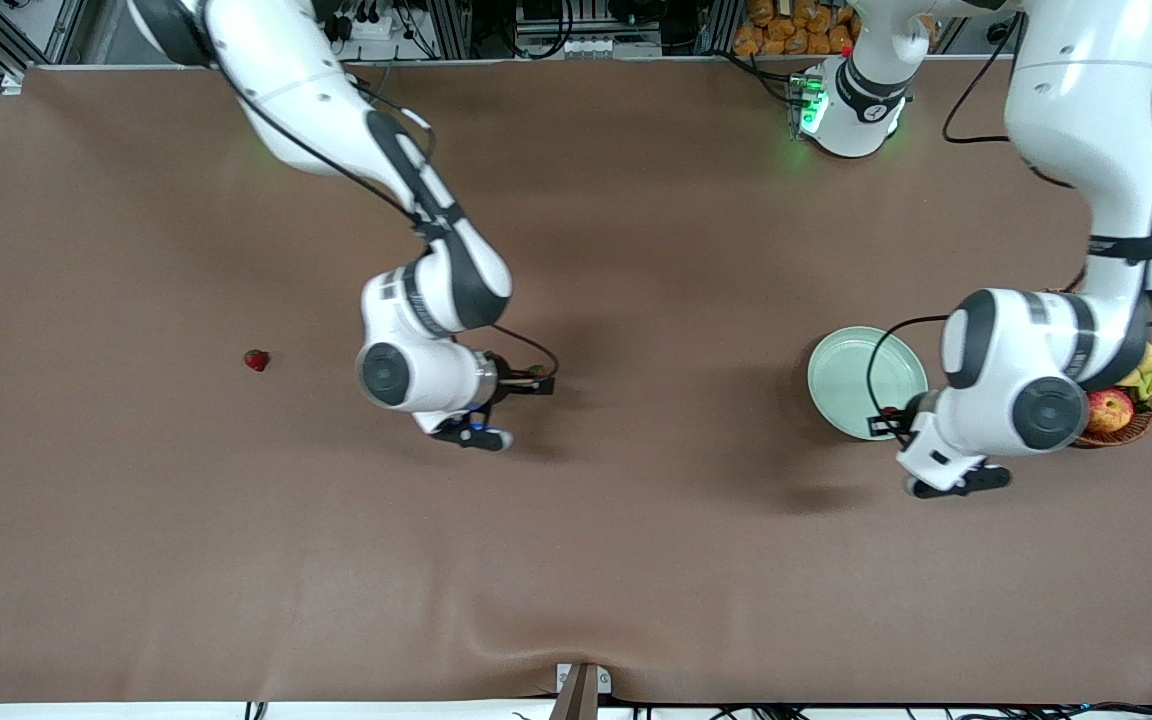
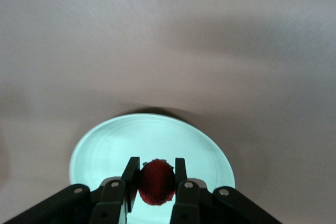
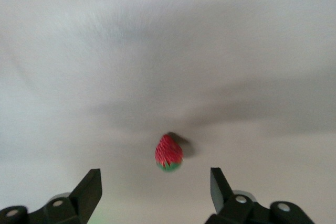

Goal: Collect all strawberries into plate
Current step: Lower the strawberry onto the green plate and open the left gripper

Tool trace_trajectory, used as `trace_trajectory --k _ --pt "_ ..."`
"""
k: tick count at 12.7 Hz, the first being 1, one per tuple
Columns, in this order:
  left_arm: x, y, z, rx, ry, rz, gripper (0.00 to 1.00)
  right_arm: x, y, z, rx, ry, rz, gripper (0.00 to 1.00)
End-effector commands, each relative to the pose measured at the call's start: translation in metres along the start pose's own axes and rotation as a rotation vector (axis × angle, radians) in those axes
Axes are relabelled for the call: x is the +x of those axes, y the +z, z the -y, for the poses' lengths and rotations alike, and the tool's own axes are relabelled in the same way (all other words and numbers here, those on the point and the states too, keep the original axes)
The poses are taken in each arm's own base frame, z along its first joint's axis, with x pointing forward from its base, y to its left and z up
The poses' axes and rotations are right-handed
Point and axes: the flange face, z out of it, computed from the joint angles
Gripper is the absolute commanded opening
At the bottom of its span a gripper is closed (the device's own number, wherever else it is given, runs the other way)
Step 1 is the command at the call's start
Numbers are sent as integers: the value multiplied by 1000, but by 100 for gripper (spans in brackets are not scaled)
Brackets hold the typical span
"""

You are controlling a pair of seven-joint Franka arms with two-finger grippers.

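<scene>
The left claw (image 2: 156,182), at the lower edge of its wrist frame, is clamped on a strawberry (image 2: 156,182) above the pale mint plate (image 2: 105,145). The right claw (image 3: 155,192) hangs spread wide over a second strawberry (image 3: 168,153) at that frame's centre. A third (image 1: 256,360) lies on the table (image 1: 576,560) at the front frame's middle left. The berries look small, light and probably soft; a gentle pinch across the red body should suit.
</scene>
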Motion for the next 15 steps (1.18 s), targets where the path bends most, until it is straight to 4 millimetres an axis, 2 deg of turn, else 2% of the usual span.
trace_trajectory --k 1,2,3,4,5,6,8,9,10,12,14,15 --pt "-37 34 4 7 20 -38 0 11 -90 -59 -37 45 3 95" --pt "-44 49 5 0 24 -55 0 15 -113 -84 -130 32 -14 100" --pt "-48 54 6 -1 23 -57 5 19 -131 -109 -216 19 -24 100" --pt "-48 54 6 -1 23 -57 30 22 -144 -137 -287 6 -21 100" --pt "-48 50 5 -2 18 -63 79 28 -153 -165 -313 -26 -4 100" --pt "-48 45 5 -4 13 -69 100 34 -156 -199 -311 -73 33 100" --pt "-53 25 -12 -16 21 -86 100 46 -154 -272 -280 -141 102 100" --pt "-55 7 -25 -24 7 -95 100 50 -152 -294 -273 -134 118 100" --pt "-55 -13 -46 -39 -3 -110 100 54 -149 -313 -267 -111 131 100" --pt "-56 -52 -98 -85 -29 -141 100 57 -133 -342 -318 -106 168 100" --pt "-58 -73 -161 -136 -61 -174 100 64 -113 -355 -386 -150 199 100" --pt "-63 -75 -196 -153 -68 -182 100 64 -98 -362 -389 -149 225 100"
